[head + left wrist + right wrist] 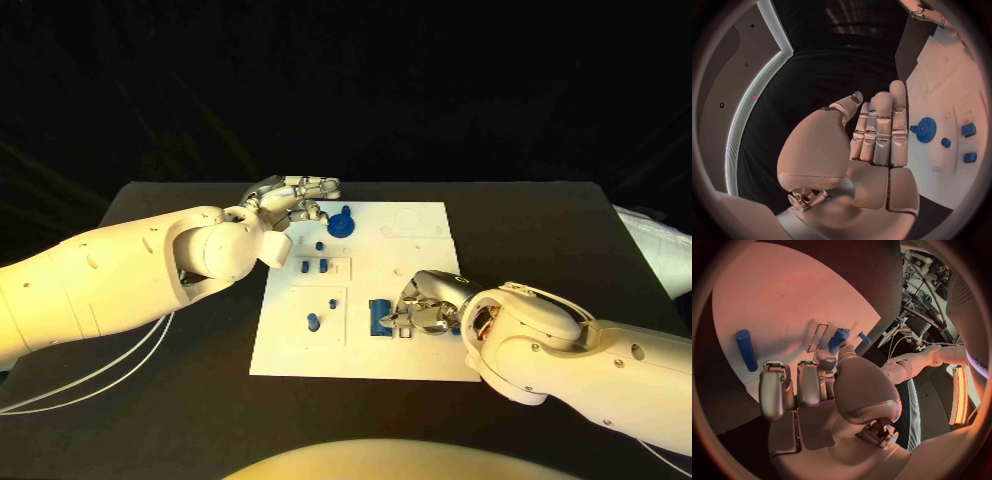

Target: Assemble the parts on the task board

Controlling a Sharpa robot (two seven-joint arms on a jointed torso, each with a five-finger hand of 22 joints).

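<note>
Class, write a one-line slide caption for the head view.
Right hand works blue parts on the task board; left hand hovers near a gear.

Lab: black-draped table (173, 400), equipment racks (926, 270).

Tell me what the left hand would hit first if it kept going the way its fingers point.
Probably the blue gear. The left hand points along the board's far edge with the gear just beside its fingers; height above the board is unclear.

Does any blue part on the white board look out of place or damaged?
Nothing stands out. The white task board lies flat, the round blue gear sits near its far edge, and no small blue part looks broken or spilled.
</note>
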